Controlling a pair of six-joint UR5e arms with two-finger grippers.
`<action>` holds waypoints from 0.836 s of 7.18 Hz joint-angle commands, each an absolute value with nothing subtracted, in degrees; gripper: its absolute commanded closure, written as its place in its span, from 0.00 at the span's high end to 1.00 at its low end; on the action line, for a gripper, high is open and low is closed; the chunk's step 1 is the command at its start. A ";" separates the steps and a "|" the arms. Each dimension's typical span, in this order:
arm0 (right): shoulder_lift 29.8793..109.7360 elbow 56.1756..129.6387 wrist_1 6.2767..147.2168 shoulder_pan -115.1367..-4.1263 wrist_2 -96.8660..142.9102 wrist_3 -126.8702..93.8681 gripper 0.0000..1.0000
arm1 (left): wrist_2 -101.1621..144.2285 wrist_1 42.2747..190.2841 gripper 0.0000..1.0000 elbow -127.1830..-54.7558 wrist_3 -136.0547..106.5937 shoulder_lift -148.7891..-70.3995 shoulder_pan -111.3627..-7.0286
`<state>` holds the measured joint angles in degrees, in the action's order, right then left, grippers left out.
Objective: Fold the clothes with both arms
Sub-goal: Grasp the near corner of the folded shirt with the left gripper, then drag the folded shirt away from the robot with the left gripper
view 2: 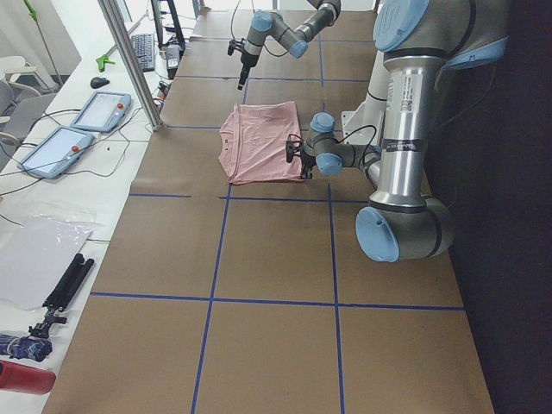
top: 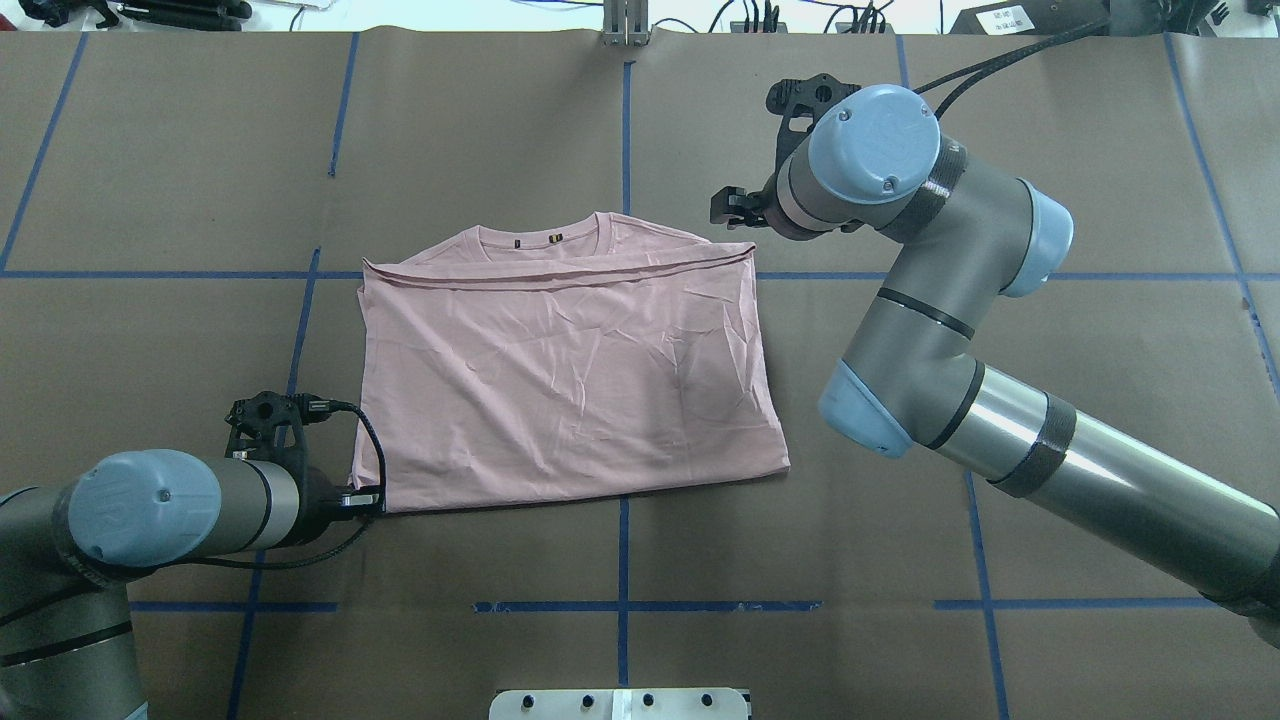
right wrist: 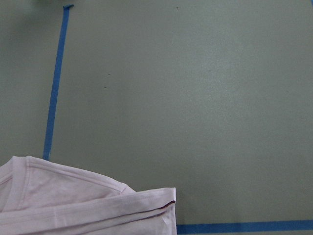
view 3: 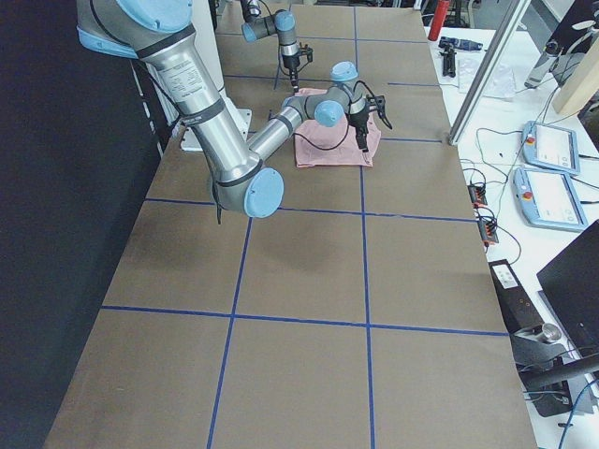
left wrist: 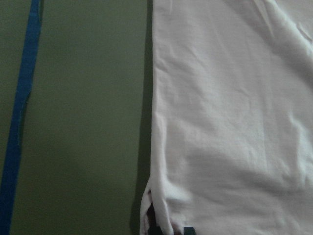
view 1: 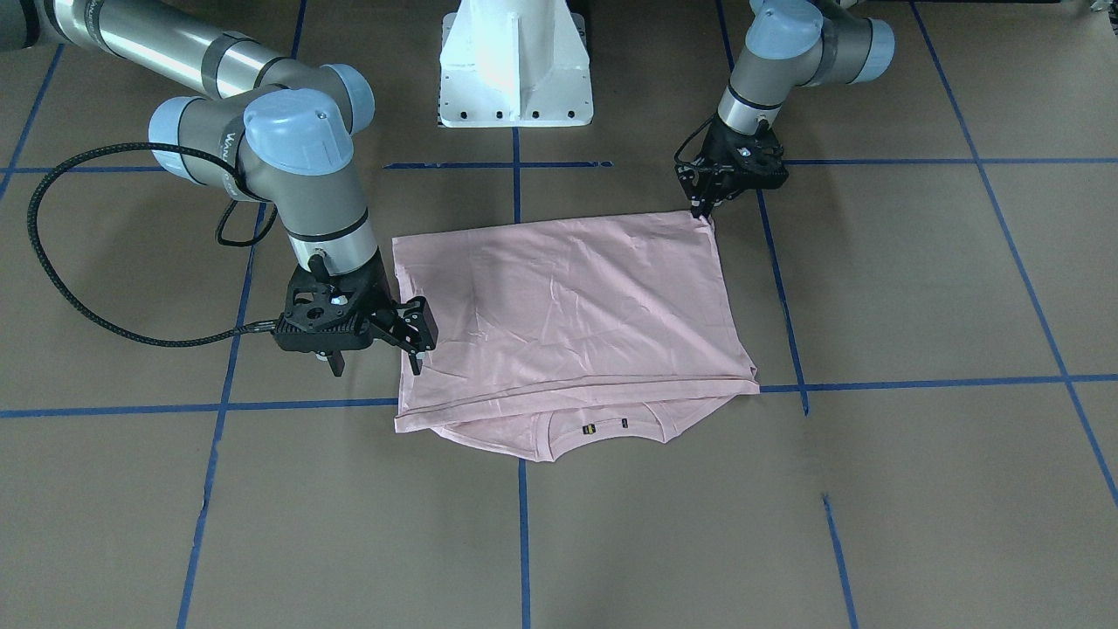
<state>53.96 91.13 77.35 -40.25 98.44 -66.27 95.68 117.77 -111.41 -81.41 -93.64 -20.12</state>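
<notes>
The pale pink T-shirt (view 1: 568, 306) (top: 570, 380) lies flat on the brown table, folded over, with its collar (top: 550, 240) peeking out at the far edge; no print shows. My left gripper (top: 365, 497) (view 1: 703, 208) is down at the shirt's near left corner and closing on it. The left wrist view shows the cloth (left wrist: 230, 122) bunched between the fingertips (left wrist: 152, 218). My right gripper (view 1: 376, 354) (top: 735, 208) hovers open just beyond the far right corner, holding nothing. That corner (right wrist: 166, 196) lies free in the right wrist view.
Blue tape lines (view 1: 524, 524) grid the brown table cover. The white pedestal base (view 1: 515, 70) stands at the robot's side. Beyond the far edge, a side bench holds teach pendants (view 2: 99, 108) (view 3: 547, 145), cables and a red bottle (view 2: 21, 377).
</notes>
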 commanded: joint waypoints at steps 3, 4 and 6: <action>54.05 91.14 77.34 -40.25 98.44 -66.27 1.00 | 95.81 117.95 0.00 -112.06 -72.22 -90.27 -21.35; 54.05 91.14 77.34 -40.25 98.44 -66.27 1.00 | 95.97 117.95 0.00 -111.54 -65.55 -90.44 -27.19; 54.05 91.05 77.34 -40.25 98.44 -66.27 1.00 | 96.24 117.95 0.00 -104.64 -49.55 -94.62 -40.45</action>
